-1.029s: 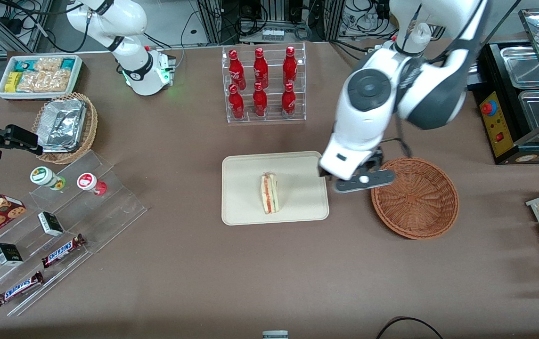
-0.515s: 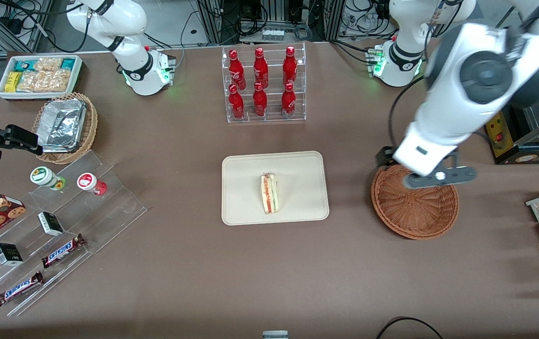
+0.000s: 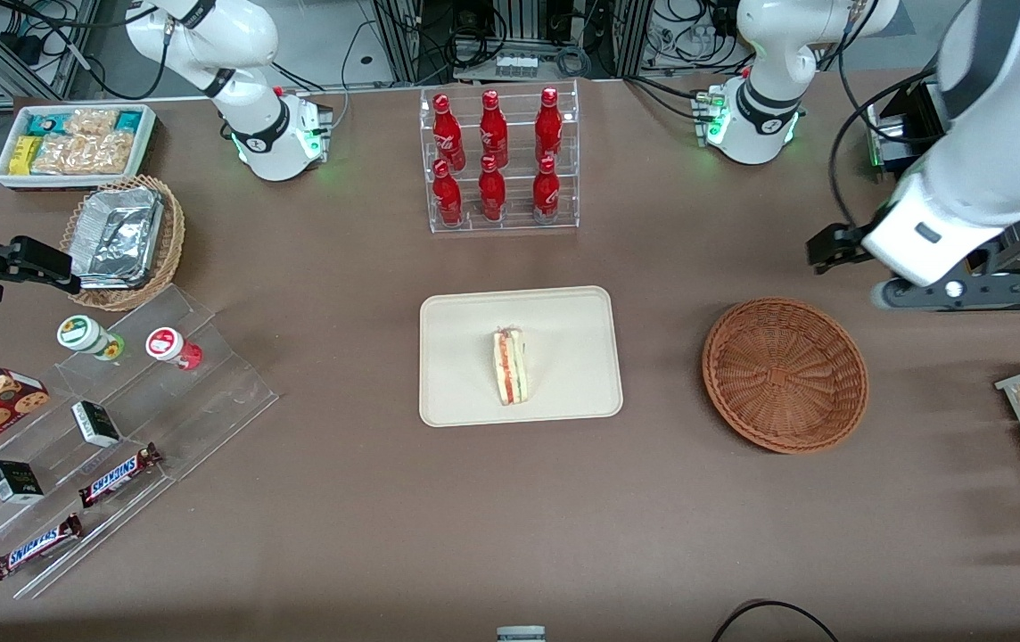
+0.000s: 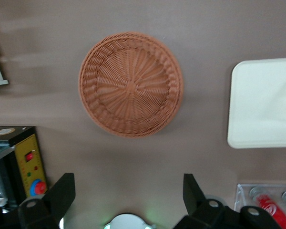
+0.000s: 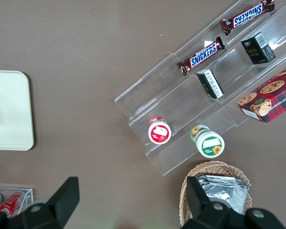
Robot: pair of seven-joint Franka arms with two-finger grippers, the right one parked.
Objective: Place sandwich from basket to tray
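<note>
The sandwich (image 3: 510, 366) stands on its crust in the middle of the tray (image 3: 465, 392), so the job looks done. The basket (image 3: 785, 374) sits bare. The gripper (image 4: 127, 195) hangs high beside the basket, fingers spread wide, holding nothing.

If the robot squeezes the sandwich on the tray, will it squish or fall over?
Probably it would squish: the sandwich looks like soft pale bread with filling layers. It stands on a narrow edge on the tray, so a sideways push might tip it flat. It looks small, likely light. The gripper is open, above the table, nearer to the front camera than the basket.
</note>
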